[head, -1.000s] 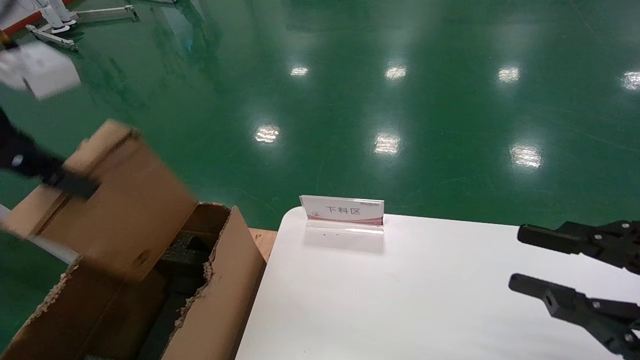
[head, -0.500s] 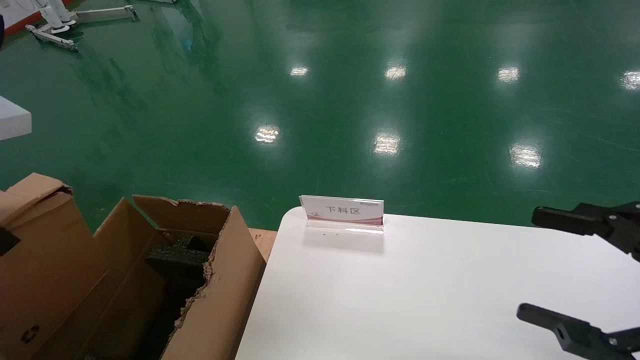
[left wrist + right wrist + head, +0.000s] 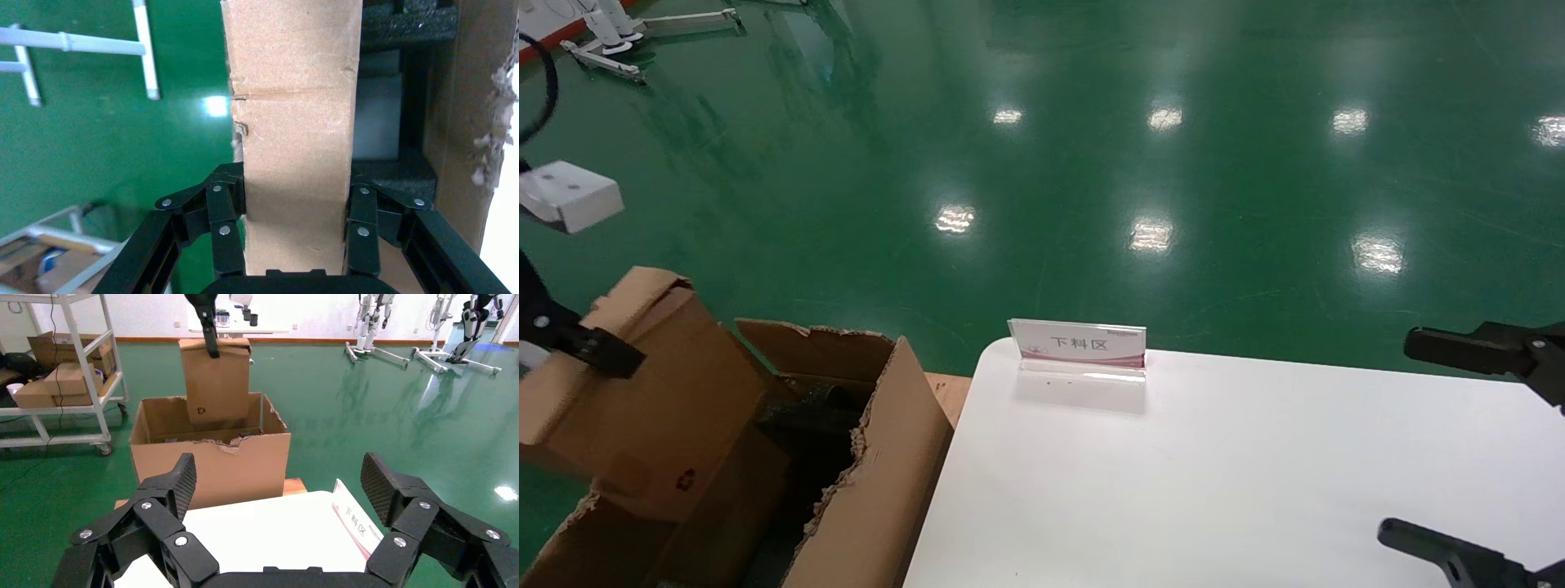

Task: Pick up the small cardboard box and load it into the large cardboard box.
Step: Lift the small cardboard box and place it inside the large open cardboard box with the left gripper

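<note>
The small cardboard box (image 3: pixel 650 400) hangs upright with its recycling symbol near the low corner. My left gripper (image 3: pixel 597 349) is shut on its upper part. In the left wrist view both fingers (image 3: pixel 227 211) press the small cardboard box (image 3: pixel 294 116) from either side. Its lower end dips into the open top of the large cardboard box (image 3: pixel 878 482), which has ragged edges and black foam (image 3: pixel 805 425) inside. From the right wrist view the small cardboard box (image 3: pixel 217 383) hangs partly inside the large cardboard box (image 3: pixel 211 459). My right gripper (image 3: pixel 1397 437) hovers open over the table's right side.
A white table (image 3: pixel 1214 490) carries a small acrylic sign (image 3: pixel 1079 347) at its far edge. A wooden pallet corner (image 3: pixel 948 388) shows between table and carton. A shelf cart with cartons (image 3: pixel 61 386) stands beyond the large box. Green floor surrounds everything.
The small box swung from a tilt above the large box down to the left, then came back right to hang upright. My right gripper's jaws spread wider.
</note>
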Tool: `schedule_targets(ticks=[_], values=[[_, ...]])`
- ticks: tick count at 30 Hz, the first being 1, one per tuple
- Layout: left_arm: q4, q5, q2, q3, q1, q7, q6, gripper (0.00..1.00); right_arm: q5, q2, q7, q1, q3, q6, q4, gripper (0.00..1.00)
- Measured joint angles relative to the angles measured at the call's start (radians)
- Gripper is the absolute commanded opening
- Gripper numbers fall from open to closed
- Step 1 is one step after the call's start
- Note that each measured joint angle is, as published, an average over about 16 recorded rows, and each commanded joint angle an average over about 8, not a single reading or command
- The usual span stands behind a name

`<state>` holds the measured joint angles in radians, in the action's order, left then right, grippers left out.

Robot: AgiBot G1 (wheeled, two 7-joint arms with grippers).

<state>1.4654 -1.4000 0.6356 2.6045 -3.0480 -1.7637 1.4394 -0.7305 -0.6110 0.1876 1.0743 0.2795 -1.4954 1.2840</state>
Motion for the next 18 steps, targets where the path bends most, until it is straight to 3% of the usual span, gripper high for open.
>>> schedule_targets(ticks=[18], values=[[0.001,-0.067,-0.111,0.025,0.069,-0.026,-0.099,0.00,0.000,0.000,0.000,0.000,0.000,0.000,0.000,1.00]])
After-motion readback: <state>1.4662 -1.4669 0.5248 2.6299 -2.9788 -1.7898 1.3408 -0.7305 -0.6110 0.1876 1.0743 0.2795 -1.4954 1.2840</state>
